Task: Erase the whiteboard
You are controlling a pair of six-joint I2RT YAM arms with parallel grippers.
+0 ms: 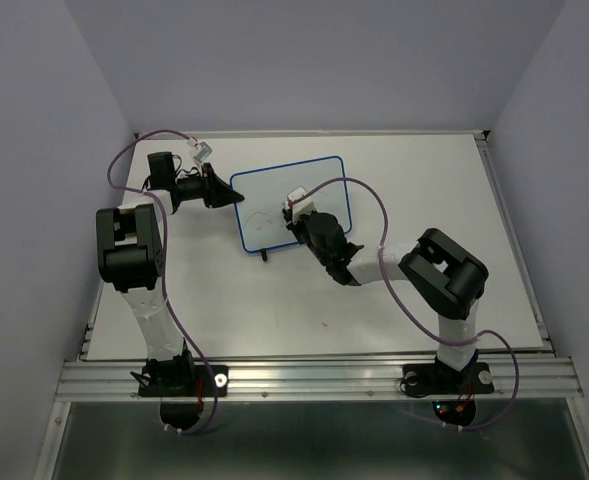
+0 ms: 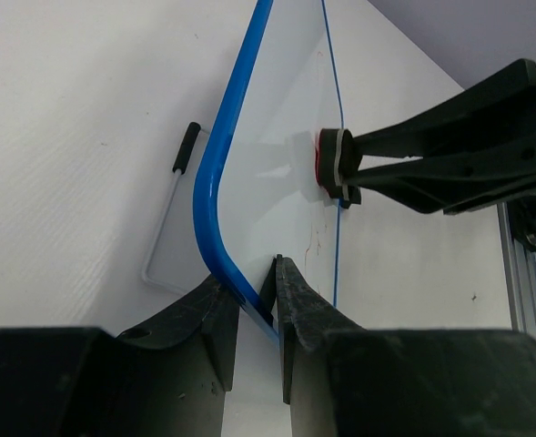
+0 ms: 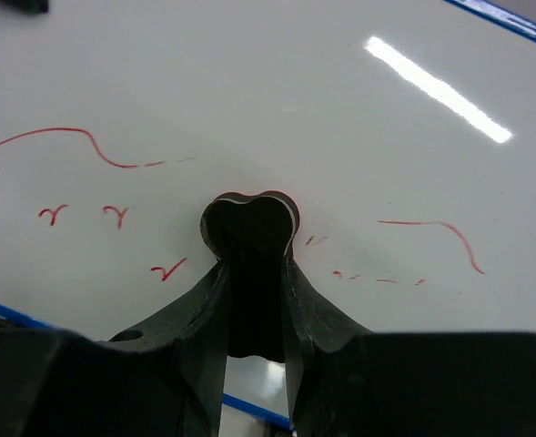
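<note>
Seen from above, two black and white robot arms rose from their mounts at the near edge of a white tabletop and reached away toward its far half. The right arm stretched left and forward, and its right hand was pressed together on a small dark eraser, pinching it between both fingers. The eraser's face lay flat against the whiteboard, near the middle of its surface. Thin red marks surrounded the eraser: a long curving line to the left, three small ticks below that line, and a shorter curve with broken dashes to the right. The whiteboard, a small white board with a thin blue rim and rounded corners, sat turned at an angle on the far half of the tabletop, left of centre. At its left edge, the left hand pinched the blue rim near a rounded corner, one finger on each side. A thin wire leg with a black tip showed beneath that edge.
</note>
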